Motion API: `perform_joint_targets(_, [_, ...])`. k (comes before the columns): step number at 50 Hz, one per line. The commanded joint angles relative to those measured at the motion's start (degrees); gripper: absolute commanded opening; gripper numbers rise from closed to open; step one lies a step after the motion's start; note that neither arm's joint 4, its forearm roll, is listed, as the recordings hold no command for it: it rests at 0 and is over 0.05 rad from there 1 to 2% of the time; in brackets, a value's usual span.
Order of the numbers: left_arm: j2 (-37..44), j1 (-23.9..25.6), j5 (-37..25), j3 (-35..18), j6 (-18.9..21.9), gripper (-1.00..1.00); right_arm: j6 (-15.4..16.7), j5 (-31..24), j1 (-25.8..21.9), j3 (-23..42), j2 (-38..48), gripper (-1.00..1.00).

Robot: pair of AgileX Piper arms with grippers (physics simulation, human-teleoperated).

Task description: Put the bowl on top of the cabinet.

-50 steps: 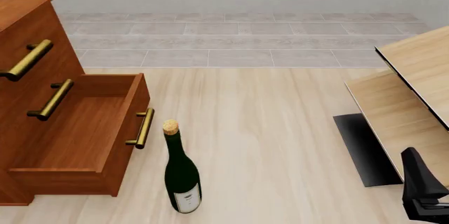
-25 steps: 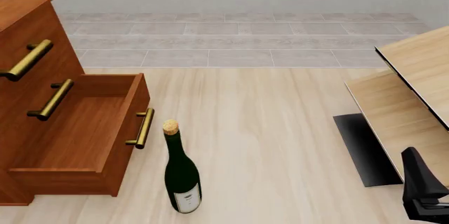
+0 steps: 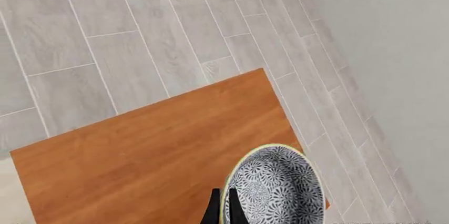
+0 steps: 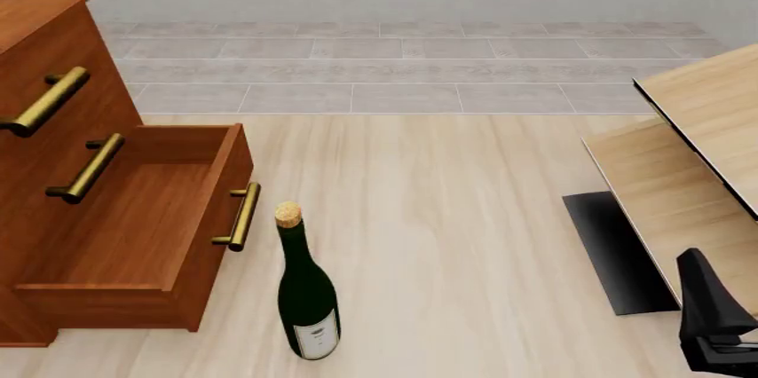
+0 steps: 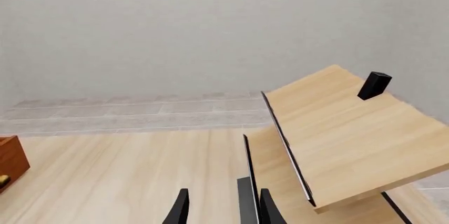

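The bowl (image 3: 275, 188) is pinched by its rim in the left claw (image 3: 222, 209), whose two dark fingers are clamped on either side of the near wall. It is held over the flat reddish top of the cabinet (image 3: 151, 150), close to that top's far corner, where the tiled floor (image 3: 126, 34) shows beyond the edges. Whether the base is already touching the wood cannot be told from the wrist view, and neither bowl nor left arm is seen in the front view.

The step in hand is judged to be the set-down. It would be done well if the bowl were first drawn inward from that corner, toward the middle of the cabinet top, so that the whole base is carried by wood. The lowering should be made slowly and straight, with the bowl kept level, since a rim pinch lets a deep bowl swing or tip. The fingers should be parted only once the base is felt to be seated, and the claw then lifted straight up so the rim is not dragged.

Below the cabinet top, an open drawer (image 4: 130, 218) stands out, with a wine bottle (image 4: 307, 294) upright just beside it on the desk (image 4: 450, 236). The right claw (image 5: 221, 205) is idle, parted and grasping nothing, near the pale furniture (image 5: 337, 129), well apart from the cabinet.
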State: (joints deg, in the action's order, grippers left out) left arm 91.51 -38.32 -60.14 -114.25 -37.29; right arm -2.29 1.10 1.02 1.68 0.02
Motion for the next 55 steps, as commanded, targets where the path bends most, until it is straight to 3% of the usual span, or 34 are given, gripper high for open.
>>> perform_joint_targets(1, [-0.83,-0.33,3.28,5.94,1.09,-1.00,0.02,-0.20,-0.07,0.11,0.00,1.00])
perform_joint_targets(19, [0.05,0.80,5.75,10.55,0.23,-1.00,-0.06,0.36,0.06,-0.39,-0.01,1.00])
perform_joint_targets(55, [-0.93,0.93,6.05,10.98,1.98,-1.00,-0.65,0.77,0.35,-0.06,0.00,1.00])
